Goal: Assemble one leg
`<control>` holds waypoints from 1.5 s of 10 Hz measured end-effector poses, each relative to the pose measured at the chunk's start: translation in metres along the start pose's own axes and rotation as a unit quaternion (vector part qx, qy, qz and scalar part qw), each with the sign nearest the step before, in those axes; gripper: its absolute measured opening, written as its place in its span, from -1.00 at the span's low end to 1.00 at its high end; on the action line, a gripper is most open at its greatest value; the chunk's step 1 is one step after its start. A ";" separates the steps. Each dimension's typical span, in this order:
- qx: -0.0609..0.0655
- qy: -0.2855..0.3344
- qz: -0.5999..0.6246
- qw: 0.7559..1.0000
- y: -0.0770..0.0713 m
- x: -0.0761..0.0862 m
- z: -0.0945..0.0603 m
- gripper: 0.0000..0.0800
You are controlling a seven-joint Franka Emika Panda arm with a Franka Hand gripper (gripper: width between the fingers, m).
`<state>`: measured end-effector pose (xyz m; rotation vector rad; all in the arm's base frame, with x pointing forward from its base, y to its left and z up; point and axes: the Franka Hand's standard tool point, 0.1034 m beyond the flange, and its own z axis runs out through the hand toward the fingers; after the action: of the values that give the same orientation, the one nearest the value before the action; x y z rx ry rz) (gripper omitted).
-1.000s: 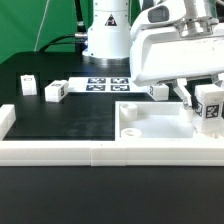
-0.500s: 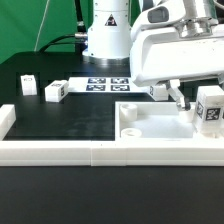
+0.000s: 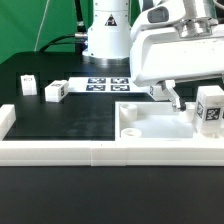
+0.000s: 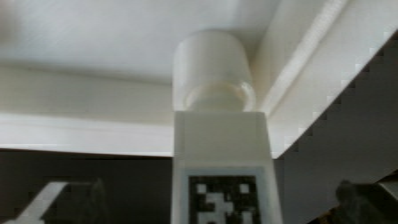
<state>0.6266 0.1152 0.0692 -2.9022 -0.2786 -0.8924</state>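
A leg (image 3: 209,108), a small white block with a tag, stands at the right corner of the large white slab (image 3: 150,127). In the wrist view this leg (image 4: 226,165) fills the middle, and the slab's round, hollow corner post shows beyond it. My gripper (image 3: 198,104) is open around it. The dark fingers (image 4: 377,197) stand apart from the leg's sides with a gap on each side. Three more legs lie on the black mat: two at the exterior view's left (image 3: 28,85) (image 3: 54,91) and one behind the slab (image 3: 157,90).
The marker board (image 3: 108,84) lies flat in front of the arm's base (image 3: 105,35). A low white wall (image 3: 60,150) runs along the mat's front edge, with a raised end (image 3: 5,118) at the exterior view's left.
The visible finger has moved to the exterior view's left, away from the leg: the jaws have opened. The leg has stayed where it stands.
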 end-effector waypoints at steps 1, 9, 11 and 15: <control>0.000 0.000 0.000 1.000 0.000 0.001 0.000 0.62; 0.029 -0.171 0.035 0.984 -0.008 0.011 -0.007 0.62; 0.037 -0.265 0.048 0.962 -0.008 0.014 -0.003 0.62; 0.045 -0.294 0.046 0.954 -0.003 0.027 0.004 0.62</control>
<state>0.6500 0.1230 0.0817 -2.9876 -0.2103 0.0220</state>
